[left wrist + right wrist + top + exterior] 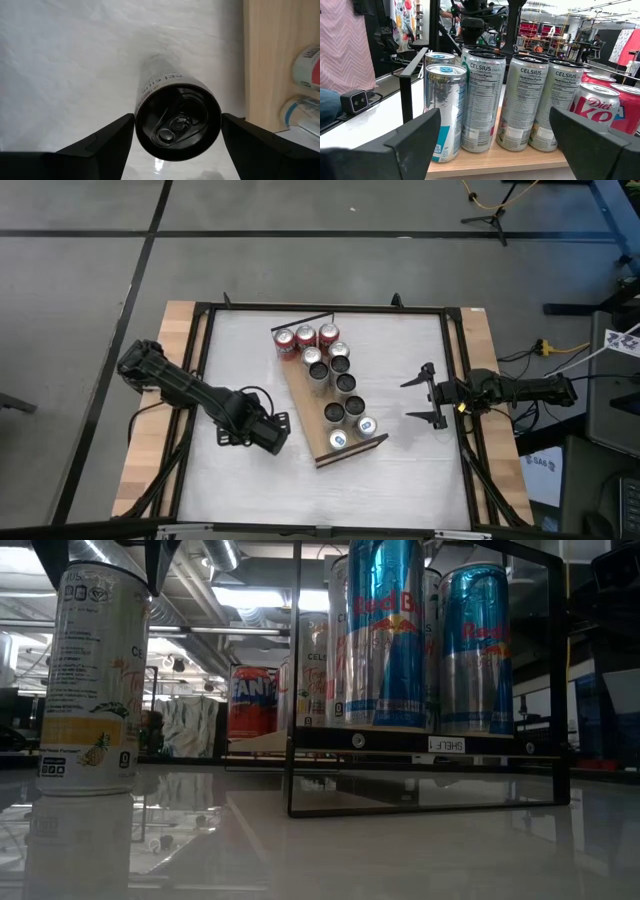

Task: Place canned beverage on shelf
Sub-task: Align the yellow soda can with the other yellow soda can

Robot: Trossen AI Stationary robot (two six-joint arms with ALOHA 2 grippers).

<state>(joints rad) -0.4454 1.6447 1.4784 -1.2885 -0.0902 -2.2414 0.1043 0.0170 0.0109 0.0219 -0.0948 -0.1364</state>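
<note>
Left fingers (107, 142) apart around upright Celsius can (176, 112), right fingers (600, 137) apart.

On the shelf (520, 157): "CELSIUS" cans (480, 100); "Diet" Coke can (592, 112); "Red Bull" cans (385, 635); "FANTA" can (252, 700); "SHELF 1" tag (446, 744) on its front edge.

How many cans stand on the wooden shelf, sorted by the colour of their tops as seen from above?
Red-topped cans: 3
Silver-topped cans: 2
Black-topped cans: 5
Blue-topped cans: 2
Total on the shelf: 12
</note>
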